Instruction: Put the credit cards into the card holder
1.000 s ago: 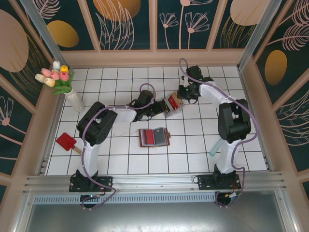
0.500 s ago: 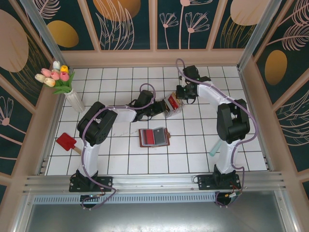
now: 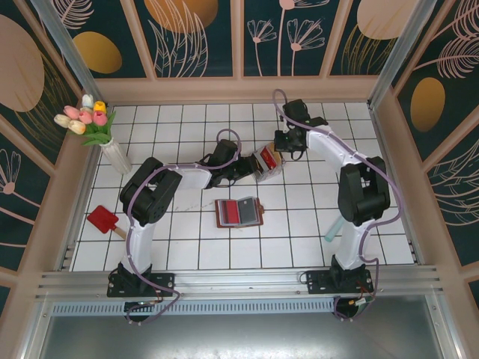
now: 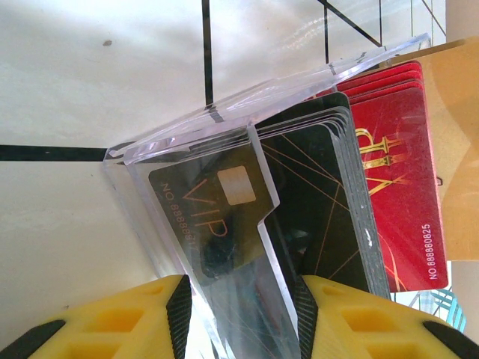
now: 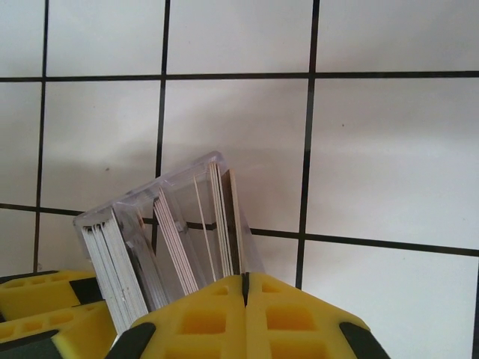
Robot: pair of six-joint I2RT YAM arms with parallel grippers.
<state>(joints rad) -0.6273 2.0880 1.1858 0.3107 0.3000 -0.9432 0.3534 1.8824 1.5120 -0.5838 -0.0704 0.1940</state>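
— white tiled tabletop (image 3: 187, 247), dark floral panels all round. where's the card holder (image 3: 239, 212)?

— lying open and flat near the middle of the tiles, on the side of both grippers nearer the arm bases and apart from them. nothing touches it.

— and the credit cards (image 4: 389, 187)?

— standing on edge in a clear tray (image 3: 267, 161), resting on the table. in the left wrist view the black ones marked vip are in front, then red ones, then a tan one behind.

— who has the tray?

— left gripper (image 4: 243, 310). its yellow fingers (image 4: 112, 329) sit partway apart with the tray's clear wall clamped between them.

— right gripper (image 5: 245, 295)?

— just beside the tray's far corner. its pads are pressed together, no gap showing, right where the outermost card's edge runs down to them. i can't tell whether that card is nipped in the seam or only beside it.

— anything else about?

— white vase of tulips (image 3: 112, 153) at the left wall, and a red paddle (image 3: 101, 219) lying nearer the left arm's base, well apart from the cards.
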